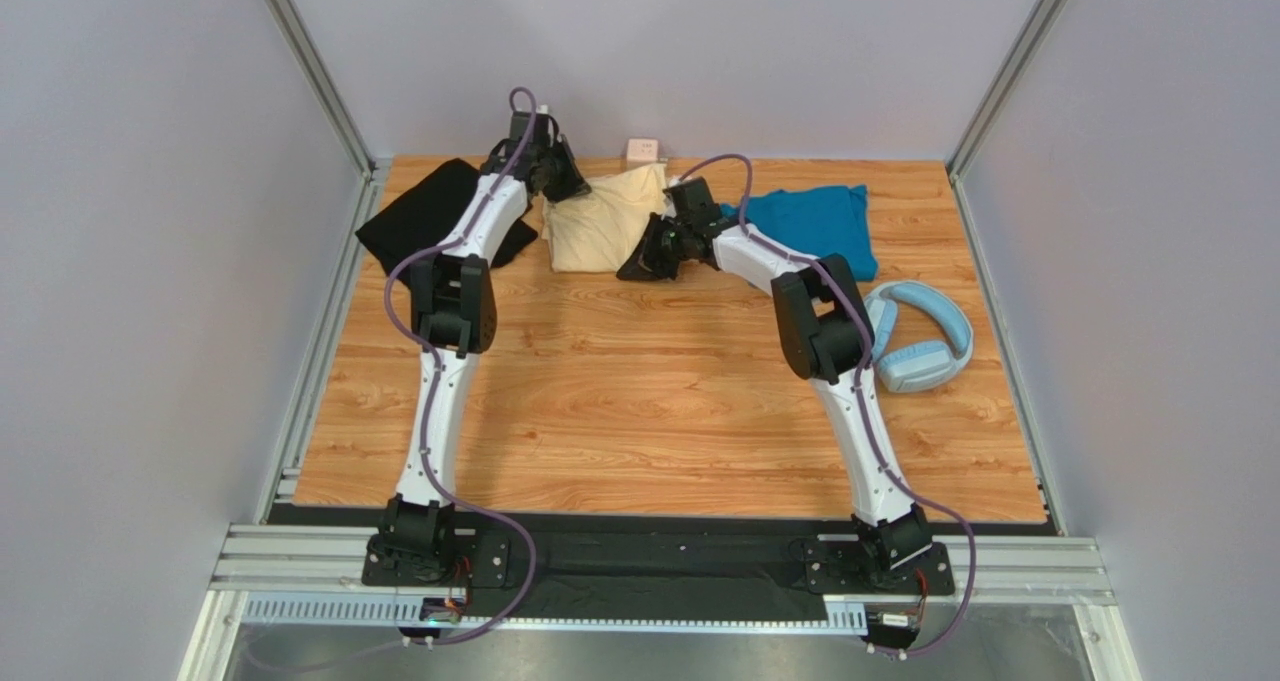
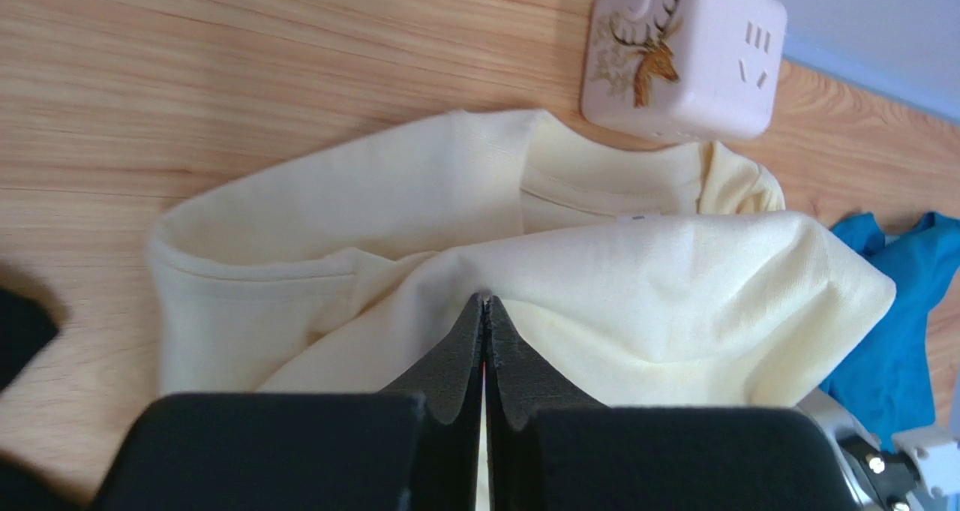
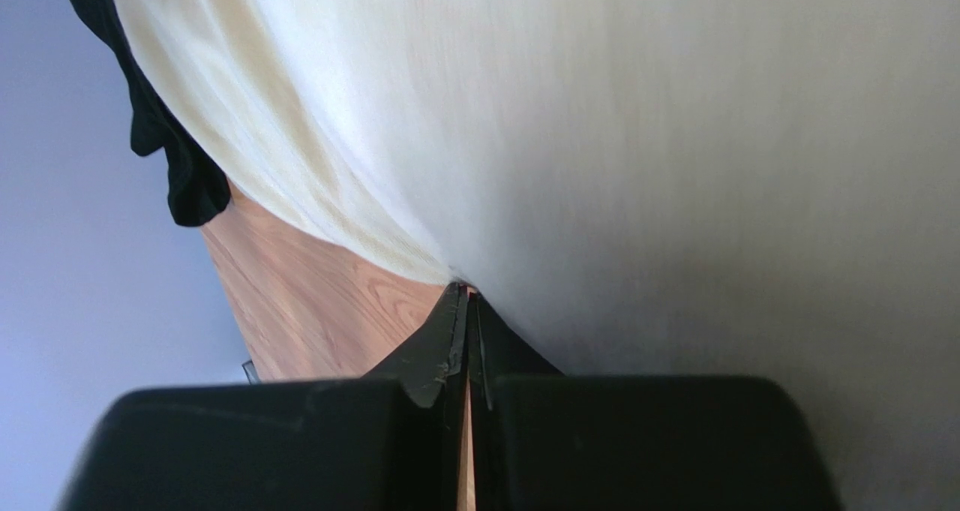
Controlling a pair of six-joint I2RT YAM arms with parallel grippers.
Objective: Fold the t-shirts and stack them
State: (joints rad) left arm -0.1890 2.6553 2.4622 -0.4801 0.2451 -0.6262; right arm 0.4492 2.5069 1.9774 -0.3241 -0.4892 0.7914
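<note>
The cream-yellow t-shirt point(image 1: 598, 224) lies bunched at the back middle of the table. My left gripper point(image 1: 565, 180) is at its back left corner, shut with a fold of the cream cloth point(image 2: 631, 275) pinched at its tips point(image 2: 485, 301). At the shirt's front right edge, my right gripper point(image 1: 651, 255) is also shut, and the cream cloth point(image 3: 631, 140) rises from its tips point(image 3: 464, 293). The black t-shirt point(image 1: 428, 216) lies to the left, partly under the left arm. The teal t-shirt point(image 1: 819, 224) lies to the right.
A small pink cube point(image 1: 643, 150) with a deer picture point(image 2: 682, 50) stands against the back wall just behind the cream shirt. Light-blue headphones point(image 1: 917, 339) lie at the right, near the right arm's elbow. Grey walls close in the wooden table point(image 1: 646, 411) on three sides.
</note>
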